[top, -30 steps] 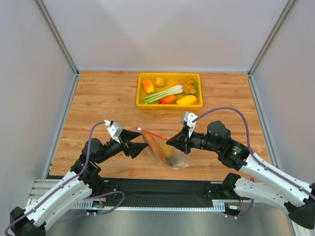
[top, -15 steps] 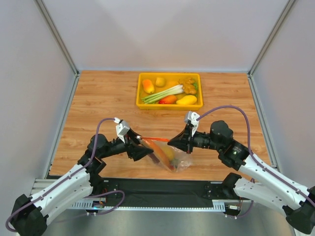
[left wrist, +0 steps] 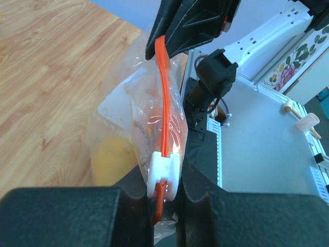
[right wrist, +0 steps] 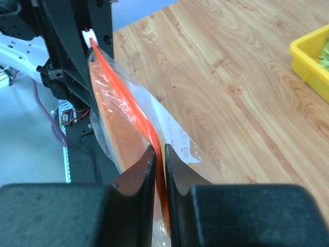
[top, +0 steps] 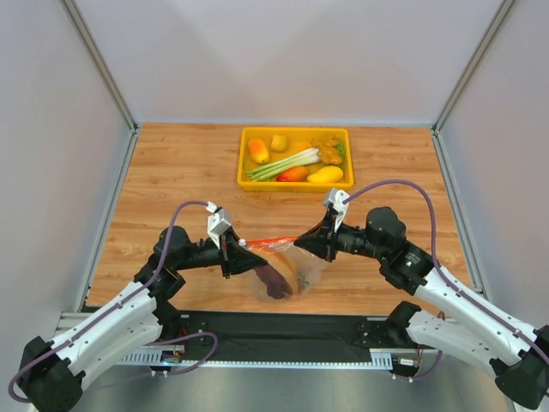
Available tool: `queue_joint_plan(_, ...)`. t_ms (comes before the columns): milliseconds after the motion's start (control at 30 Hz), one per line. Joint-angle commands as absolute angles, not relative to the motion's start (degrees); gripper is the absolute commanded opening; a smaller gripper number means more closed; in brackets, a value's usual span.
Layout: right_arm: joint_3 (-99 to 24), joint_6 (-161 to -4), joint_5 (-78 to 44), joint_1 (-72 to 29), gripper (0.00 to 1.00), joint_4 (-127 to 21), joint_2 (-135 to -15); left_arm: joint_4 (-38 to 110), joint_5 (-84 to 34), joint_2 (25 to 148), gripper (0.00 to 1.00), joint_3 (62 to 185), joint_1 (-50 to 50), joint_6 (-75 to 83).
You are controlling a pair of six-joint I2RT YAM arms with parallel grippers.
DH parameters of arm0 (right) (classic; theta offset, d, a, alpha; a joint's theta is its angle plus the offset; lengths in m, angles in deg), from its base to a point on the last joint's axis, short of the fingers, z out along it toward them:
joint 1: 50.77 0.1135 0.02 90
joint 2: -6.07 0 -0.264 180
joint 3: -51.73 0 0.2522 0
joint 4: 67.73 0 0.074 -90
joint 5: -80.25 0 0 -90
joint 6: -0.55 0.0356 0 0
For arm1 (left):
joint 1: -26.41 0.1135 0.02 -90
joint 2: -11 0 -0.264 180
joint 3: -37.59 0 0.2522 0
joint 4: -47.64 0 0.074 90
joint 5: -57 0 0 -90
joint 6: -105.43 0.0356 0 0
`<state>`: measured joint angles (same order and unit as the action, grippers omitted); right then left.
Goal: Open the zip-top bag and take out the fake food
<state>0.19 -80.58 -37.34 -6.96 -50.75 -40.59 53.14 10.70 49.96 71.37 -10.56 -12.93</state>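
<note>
The zip-top bag (top: 296,264) hangs between my two grippers over the near part of the table, its red-orange zip strip (left wrist: 164,92) stretched taut between them. My left gripper (left wrist: 163,191) is shut on the bag just beside the white slider tab (left wrist: 163,172) at the strip's left end. My right gripper (right wrist: 160,154) is shut on the strip's other end (right wrist: 128,110). Fake food shows through the plastic: a dark maroon slice (top: 274,281) low in the bag and a yellow piece (left wrist: 110,159). From above, the left gripper (top: 244,256) and right gripper (top: 302,247) face each other.
A yellow tray (top: 296,184) at the back middle of the wooden table holds a green-and-white leek (top: 283,163) and several other toy foods. Grey walls close in the table on three sides. The black mounting rail (top: 283,330) runs along the near edge under the bag.
My left gripper has moved right to the bag's slider tab and closed on the bag just beside it. The bag has swung lower and the zip strip now runs straight between both grippers.
</note>
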Motion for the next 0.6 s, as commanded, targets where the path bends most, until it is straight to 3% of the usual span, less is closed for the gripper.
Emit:
queue_joint_plan(0, -4.4, -82.9, -32.6, -7.6, 0.15, -45.7, -38.7, 50.8, 13.8, 49.2, 0.04, 76.6, -10.5, -8.8)
queue_joint_plan(100, -8.4, -84.7, -31.7, -7.4, 0.43, -41.1, -37.5, 46.7, 13.8, 50.1, 0.03, 79.6, -10.9, -7.3)
queue_joint_plan(167, -11.2, -85.7, -31.5, -7.4, 0.53, -39.4, -37.5, 41.8, 13.3, 51.7, 0.02, 83.0, -12.1, -4.3)
queue_joint_plan(333, -16.2, -86.1, -36.5, -7.0, 0.53, -37.6, -42.0, 29.9, 12.0, 58.4, 0.02, 89.9, -16.4, 1.6)
queue_joint_plan(567, -20.2, -85.1, -39.6, -2.2, 0.41, -39.3, -47.4, 22.1, 10.3, 63.0, 0.01, 96.3, -18.9, 6.1)
